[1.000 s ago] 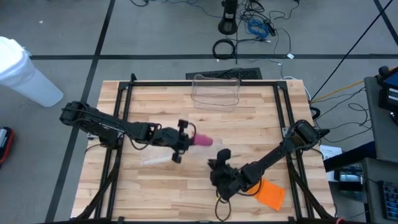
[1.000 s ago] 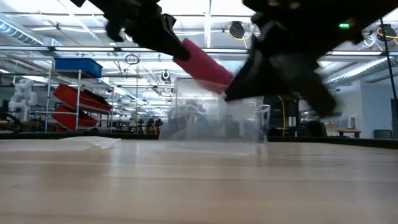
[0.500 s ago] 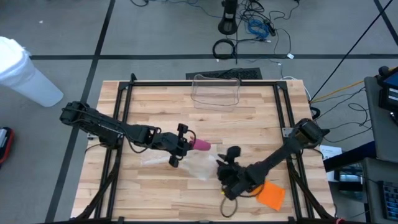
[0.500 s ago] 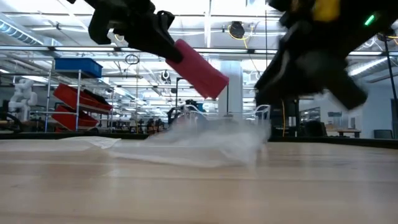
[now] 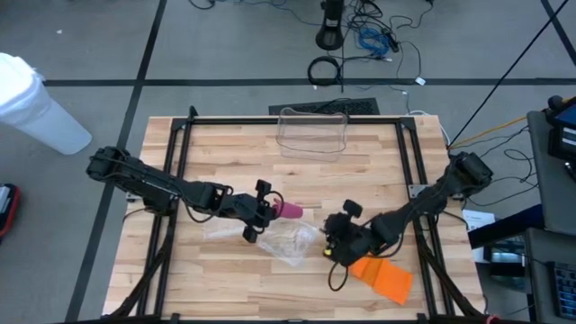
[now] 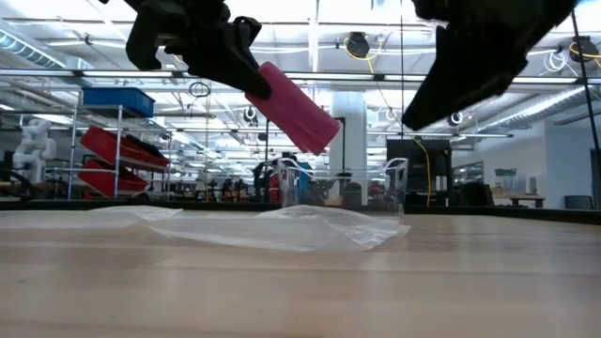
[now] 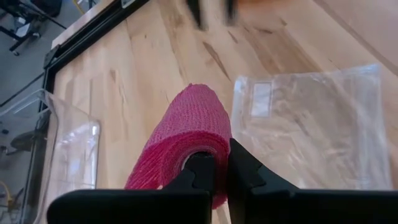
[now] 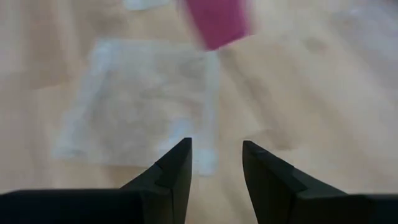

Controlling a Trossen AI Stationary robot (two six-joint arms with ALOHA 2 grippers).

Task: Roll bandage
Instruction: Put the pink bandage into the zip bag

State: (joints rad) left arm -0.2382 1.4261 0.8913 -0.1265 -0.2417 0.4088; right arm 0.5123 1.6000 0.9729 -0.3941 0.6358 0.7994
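Work surface: light wooden slatted table (image 5: 225, 144) inside a black metal frame.
Left gripper (image 5: 263, 209): near the table centre, raised off the wood; its fingers (image 7: 200, 175) are clamped on one end of the bandage roll, pinching the edge of its hollow core.
Bandage: pink woven cylindrical bandage roll (image 5: 287, 209), fully wound, held in the air and tilted, with the free end pointing down toward the wrapper. In the low view the roll (image 6: 291, 107) hangs clear above the table. In the left wrist view the roll (image 7: 186, 137) extends forward from the fingers.
Wrapper: clear, crumpled plastic wrapper (image 5: 290, 241), lying flat on the wood just below and beside the roll, not touching it. Low view shows it (image 6: 282, 228) slack on the surface, empty.
Right gripper (image 5: 337, 236): just beside the wrapper's right edge, lifted off the table; fingers (image 8: 176, 169) parted, with nothing between them. The wrapper (image 8: 137, 118) lies ahead of the fingertips.
Orange item: flat orange sheet (image 5: 383, 276), on the table near the front right, partly under the right arm.
Container: clear plastic open-topped bin (image 5: 312, 132), at the far edge of the table, well apart from both grippers.
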